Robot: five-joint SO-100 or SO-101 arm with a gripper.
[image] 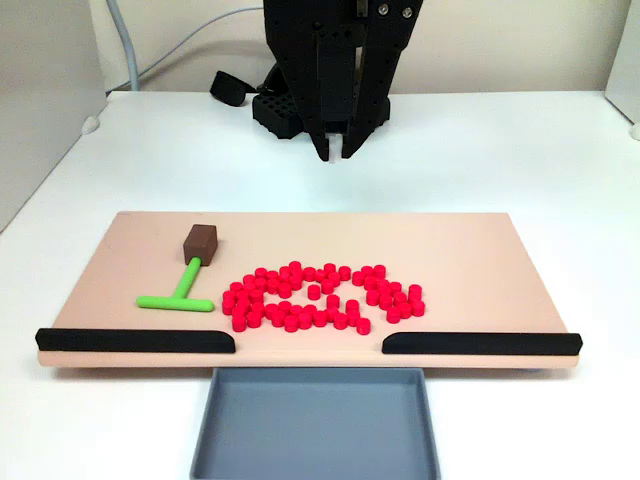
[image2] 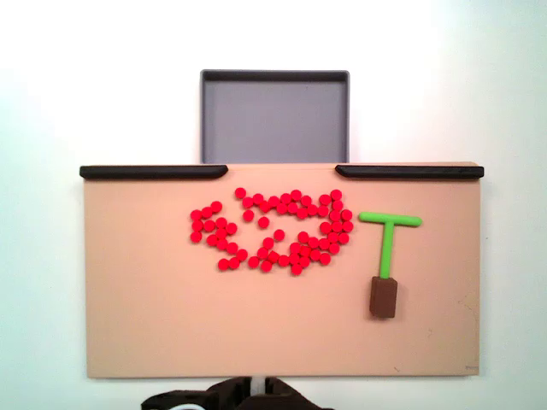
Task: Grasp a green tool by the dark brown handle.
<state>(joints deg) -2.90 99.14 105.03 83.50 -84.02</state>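
Lying flat on the tan board, the green tool sits toward the board's left side in a fixed view, its crossbar toward the front edge and its stem running back to the dark brown handle. In another fixed view the same green tool appears on the right, crossbar toward the far edge, with the dark brown handle at the near end of the stem.

Just beside the tool, a loose cluster of small red cylinders spreads over the board's middle, close to the crossbar tip but apart from it. Bare board lies all around the handle.

Two long black strips line the board's front edge, with a gap between them. A grey tray sits just beyond that gap and holds nothing.

The black arm hangs above the white table behind the board, well apart from the tool. Its jaws point straight down, tips shut together with no gap, gripping nothing.
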